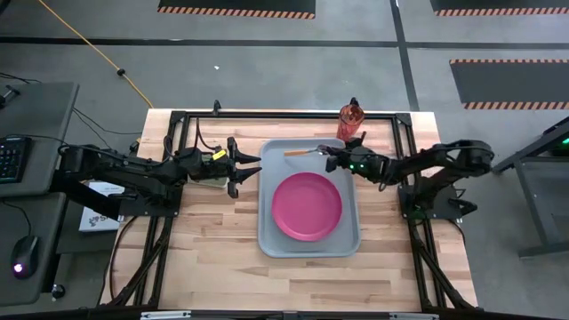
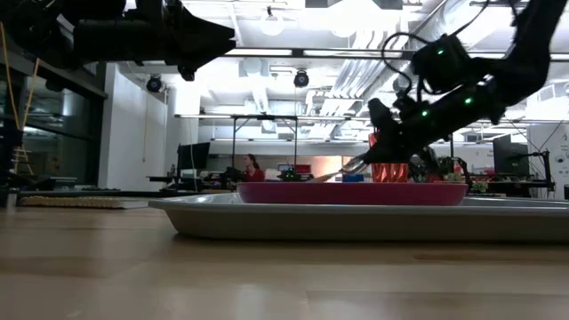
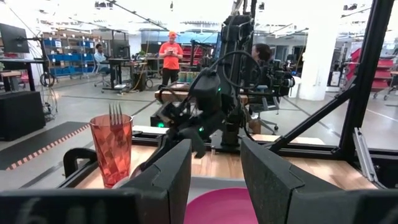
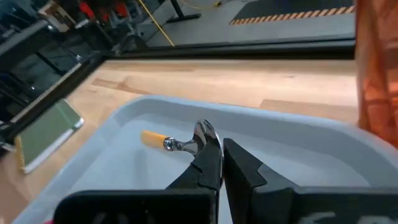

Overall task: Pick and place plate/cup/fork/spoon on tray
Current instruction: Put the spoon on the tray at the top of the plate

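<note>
Currently a spoon [image 4: 186, 143] is pinched in the right gripper [image 1: 331, 158] jaws over the tray [image 1: 276, 236], beyond the plate [image 1: 306, 206]. It should be lowered flat w/o touching the plate, then released. Left gripper [image 1: 249, 167] jaws spread, beside the tray; cup [image 1: 350, 121] behind it.

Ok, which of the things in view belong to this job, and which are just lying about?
Job:
tray
plate, lying on the tray
cup, on the table beyond the tray
fork, standing in the cup
spoon, gripped by the right pincer over the tray

Lying about:
keyboard
mouse
yellow cable on the floor
</note>
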Controlling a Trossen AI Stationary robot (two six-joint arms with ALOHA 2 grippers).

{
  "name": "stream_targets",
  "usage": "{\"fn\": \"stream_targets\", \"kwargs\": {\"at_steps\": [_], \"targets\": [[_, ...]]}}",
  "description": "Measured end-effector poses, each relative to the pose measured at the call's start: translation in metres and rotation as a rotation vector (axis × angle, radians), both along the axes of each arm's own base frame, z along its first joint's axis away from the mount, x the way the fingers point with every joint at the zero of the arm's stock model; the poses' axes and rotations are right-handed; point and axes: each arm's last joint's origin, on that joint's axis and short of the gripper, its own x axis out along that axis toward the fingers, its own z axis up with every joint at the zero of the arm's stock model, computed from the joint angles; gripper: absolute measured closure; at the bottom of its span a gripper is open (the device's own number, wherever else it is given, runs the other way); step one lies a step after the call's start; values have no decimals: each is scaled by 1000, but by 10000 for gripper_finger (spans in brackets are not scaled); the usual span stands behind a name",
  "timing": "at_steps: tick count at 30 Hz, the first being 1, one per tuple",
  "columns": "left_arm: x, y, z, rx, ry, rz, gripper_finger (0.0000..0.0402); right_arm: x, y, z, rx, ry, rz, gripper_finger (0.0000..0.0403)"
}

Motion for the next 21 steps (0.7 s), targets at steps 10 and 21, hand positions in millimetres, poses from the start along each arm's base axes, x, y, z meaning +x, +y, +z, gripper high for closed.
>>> {"fn": "stream_targets", "kwargs": {"at_steps": [10, 21], "targets": [[0, 0, 0, -13, -1, -2, 271, 15, -8, -18, 44, 22, -24, 403], [0, 0, -1, -16, 11, -2, 271, 10, -17, -28, 79, 53, -68, 383]]}}
